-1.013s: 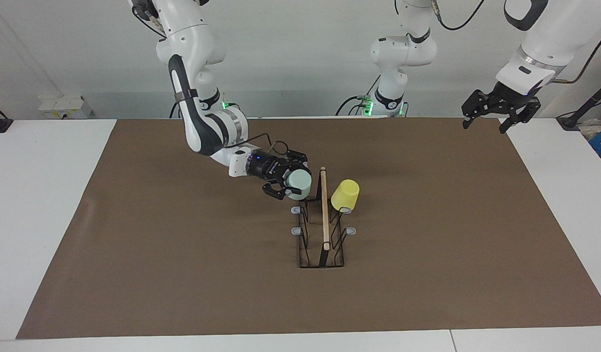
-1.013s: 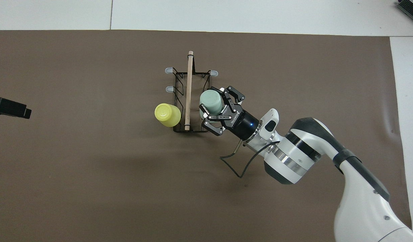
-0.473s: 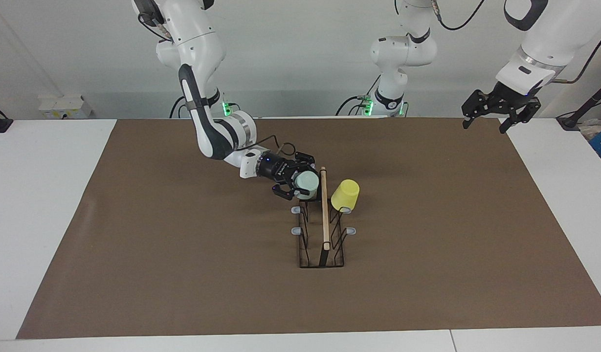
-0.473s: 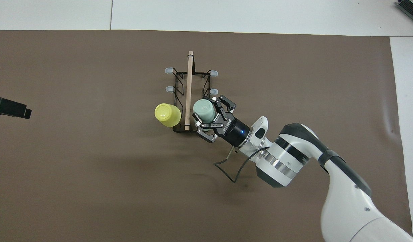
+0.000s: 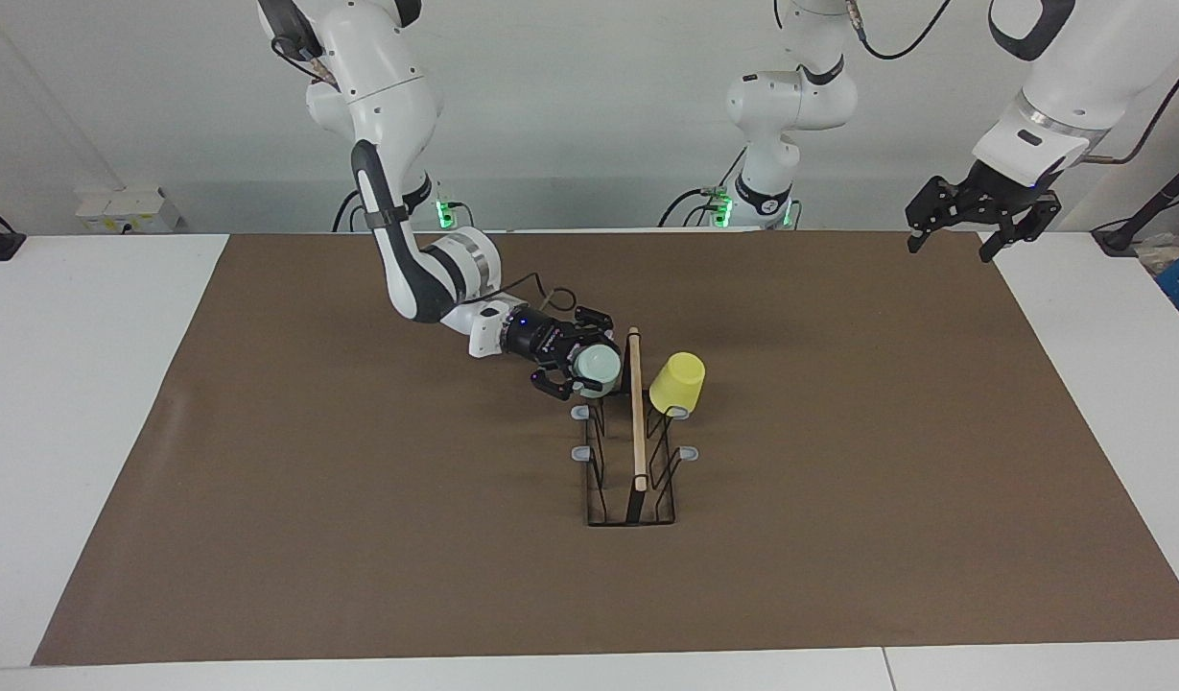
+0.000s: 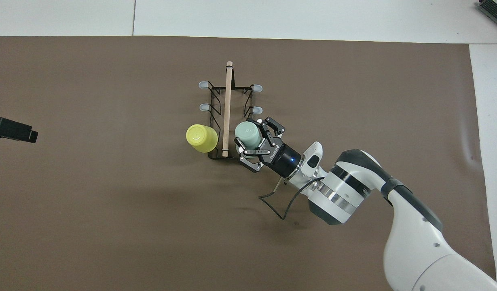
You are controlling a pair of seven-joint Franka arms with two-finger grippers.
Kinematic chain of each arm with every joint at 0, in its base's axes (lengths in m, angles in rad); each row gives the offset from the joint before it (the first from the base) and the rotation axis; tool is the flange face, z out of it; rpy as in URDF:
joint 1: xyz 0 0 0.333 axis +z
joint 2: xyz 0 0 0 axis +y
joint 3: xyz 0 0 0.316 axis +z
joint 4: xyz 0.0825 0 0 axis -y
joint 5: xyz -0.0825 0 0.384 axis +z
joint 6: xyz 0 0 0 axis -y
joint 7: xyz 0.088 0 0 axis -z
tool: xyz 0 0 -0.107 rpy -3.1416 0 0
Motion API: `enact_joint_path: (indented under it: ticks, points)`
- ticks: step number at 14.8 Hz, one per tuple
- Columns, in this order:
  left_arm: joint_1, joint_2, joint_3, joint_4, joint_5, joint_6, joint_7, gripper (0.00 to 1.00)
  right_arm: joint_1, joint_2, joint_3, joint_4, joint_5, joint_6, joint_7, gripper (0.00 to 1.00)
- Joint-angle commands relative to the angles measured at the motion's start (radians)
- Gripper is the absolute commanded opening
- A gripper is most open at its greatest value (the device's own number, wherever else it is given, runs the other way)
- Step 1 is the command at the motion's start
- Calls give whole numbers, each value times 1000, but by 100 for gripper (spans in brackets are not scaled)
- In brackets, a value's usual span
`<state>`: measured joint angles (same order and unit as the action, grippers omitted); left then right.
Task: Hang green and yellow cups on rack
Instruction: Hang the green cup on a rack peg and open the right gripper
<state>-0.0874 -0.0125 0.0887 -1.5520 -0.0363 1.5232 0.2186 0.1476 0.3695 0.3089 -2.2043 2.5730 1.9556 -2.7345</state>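
The black wire rack [image 5: 635, 480] with a wooden rod [image 6: 227, 105] stands mid-table. A yellow cup [image 5: 677, 382] [image 6: 201, 138] hangs upside down on the rack's prong nearest the robots, on the left arm's side. My right gripper [image 5: 587, 370] [image 6: 253, 138] is shut on the pale green cup [image 5: 601, 365] [image 6: 246, 133], held mouth-down and tilted over the matching prong on the right arm's side, close beside the rod. That prong is hidden under the cup. My left gripper [image 5: 973, 223] waits open, raised over the mat's side edge at the left arm's end.
Grey-tipped prongs [image 6: 257, 110] farther from the robots stick out bare on both sides of the rack. A brown mat [image 5: 359, 537] covers the table, with white tabletop [image 5: 81, 403] around it. A cable loops under my right wrist.
My right gripper has carried the green cup down and in toward the rod, over the rack's end nearest the robots. The yellow cup and the left arm have not moved.
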Motion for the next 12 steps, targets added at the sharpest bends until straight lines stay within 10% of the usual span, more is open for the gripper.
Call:
enact_joint_path:
  ticks: [1, 3, 7, 12]
  points:
    - [-8, -26, 3, -28, 18, 3, -1, 100, -5, 5, 15, -9, 90, -14, -113, 80]
    - [-8, -26, 3, -28, 18, 3, 1, 100, -5, 5, 15, -11, 90, -9, -110, 100]
    - [-8, -26, 3, -28, 18, 3, -1, 100, 0, -3, 16, -5, 84, 12, -73, 100]
    - [-8, -26, 3, -28, 18, 3, 1, 100, 10, -243, 24, 38, -3, 430, 71, 100]
